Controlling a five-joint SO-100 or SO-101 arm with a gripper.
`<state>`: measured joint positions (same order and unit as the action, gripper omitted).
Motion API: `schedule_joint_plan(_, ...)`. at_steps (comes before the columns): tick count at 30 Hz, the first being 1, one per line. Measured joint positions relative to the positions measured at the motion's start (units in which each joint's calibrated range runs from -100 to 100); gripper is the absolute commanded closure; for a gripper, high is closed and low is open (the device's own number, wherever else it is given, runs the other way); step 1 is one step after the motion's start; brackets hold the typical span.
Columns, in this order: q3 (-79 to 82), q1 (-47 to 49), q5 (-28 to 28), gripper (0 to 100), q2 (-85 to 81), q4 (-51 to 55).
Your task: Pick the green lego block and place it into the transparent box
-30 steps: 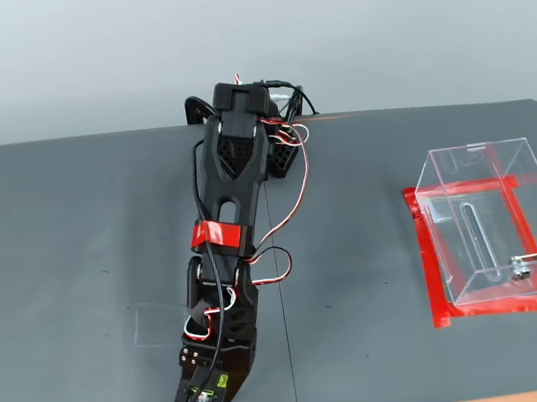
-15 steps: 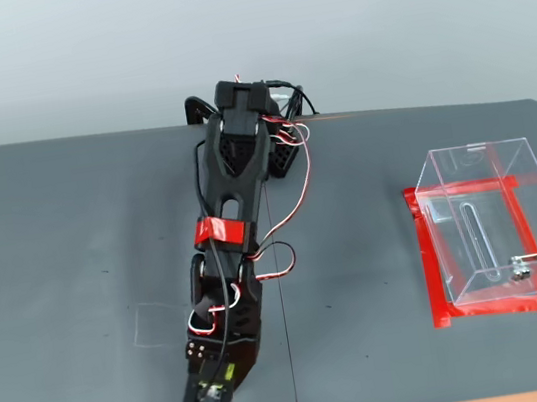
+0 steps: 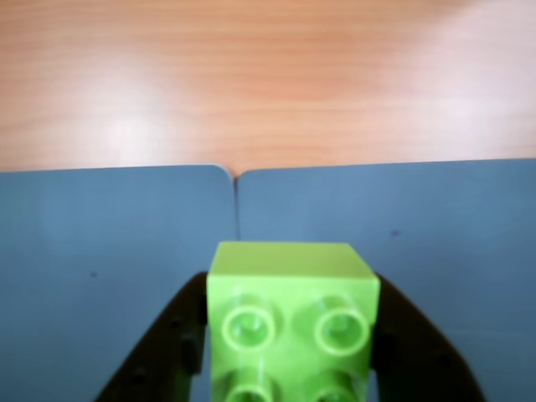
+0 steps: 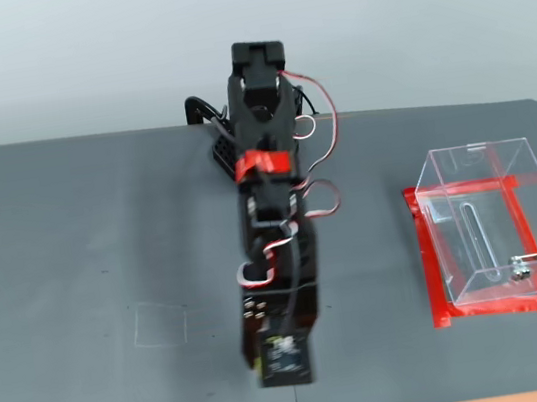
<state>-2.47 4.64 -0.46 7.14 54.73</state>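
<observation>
In the wrist view the green lego block [image 3: 289, 318] fills the bottom centre, studs facing the camera, clamped between the two black fingers [image 3: 172, 343] of my gripper [image 3: 289, 335]. It hangs above the grey mat. In the fixed view the black arm [image 4: 274, 251] reaches toward the mat's front edge; the block and the fingertips are hidden under the wrist camera board [image 4: 282, 356]. The transparent box [image 4: 489, 224] stands on red tape [image 4: 429, 258] to the right of the arm, empty, with a small metal fitting [image 4: 519, 270] at its base.
Two grey mats meet at a seam [image 3: 237, 209] in front of the gripper. The wooden table [image 3: 268, 75] lies beyond them. A faint square outline [image 4: 160, 323] is drawn on the mat left of the arm. A grey wall stands behind the table.
</observation>
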Motion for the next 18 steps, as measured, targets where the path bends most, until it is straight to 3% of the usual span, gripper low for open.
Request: schedule_joint_plan(18,0.00,23.36,0.44,84,-11.72,1.21)
